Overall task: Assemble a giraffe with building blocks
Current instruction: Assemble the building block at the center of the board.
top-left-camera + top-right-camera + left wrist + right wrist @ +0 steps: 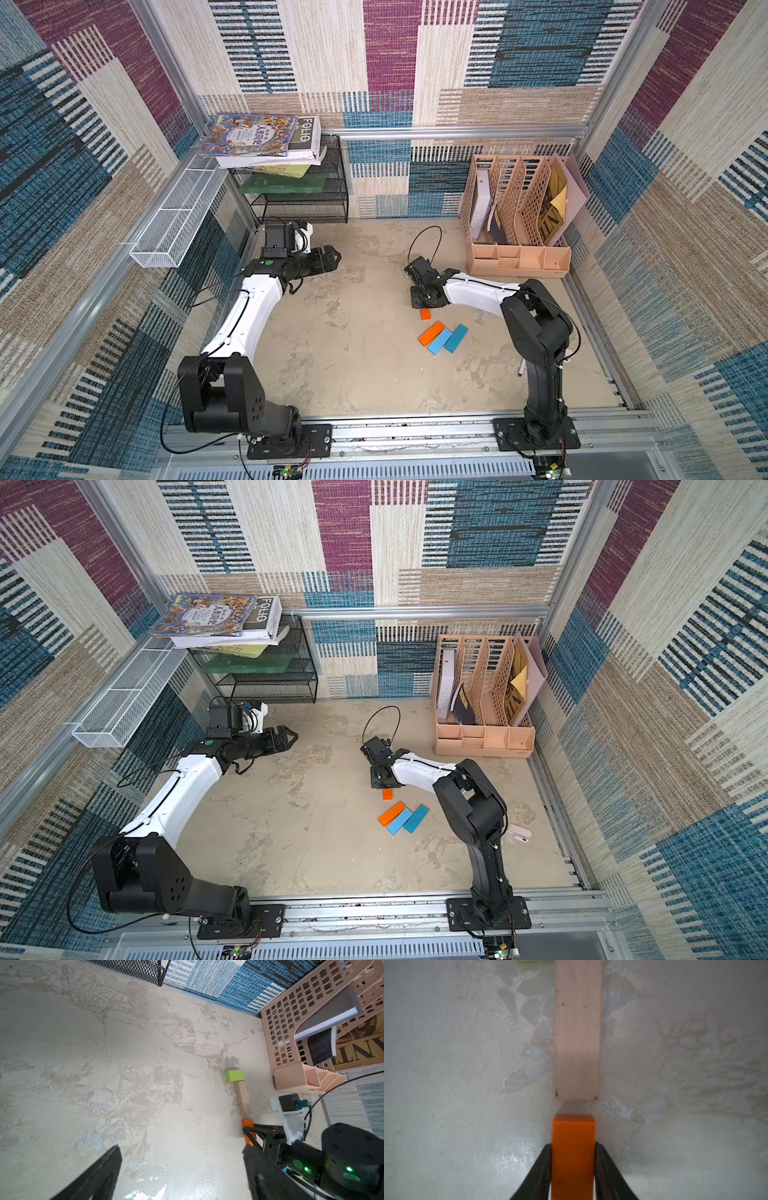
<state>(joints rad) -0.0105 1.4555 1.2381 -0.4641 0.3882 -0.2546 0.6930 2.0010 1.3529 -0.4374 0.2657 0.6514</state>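
My right gripper (574, 1146) is shut on an orange block (574, 1147), its fingers pressing on both long sides. Just ahead, in line and across a small gap, the tan block (578, 1032) lies flat, with a sliver of the green block (533, 961) beyond it. The left wrist view shows the row: green block (234, 1078), tan block (244, 1100), orange block (248, 1124). In both top views only the orange block's end (424, 313) shows under the right gripper (424, 305). A second orange block (431, 333) and two blue blocks (440, 340) (456, 338) lie side by side nearer the front. My left gripper (336, 257) hangs open and empty, far left.
A peach file organiser (519, 257) stands at the back right, close behind the right gripper. A black mesh rack (299, 199) carrying books (257, 137) is at the back left, with a white mesh basket (174, 220) on the left wall. A pen (517, 833) lies by the right arm.
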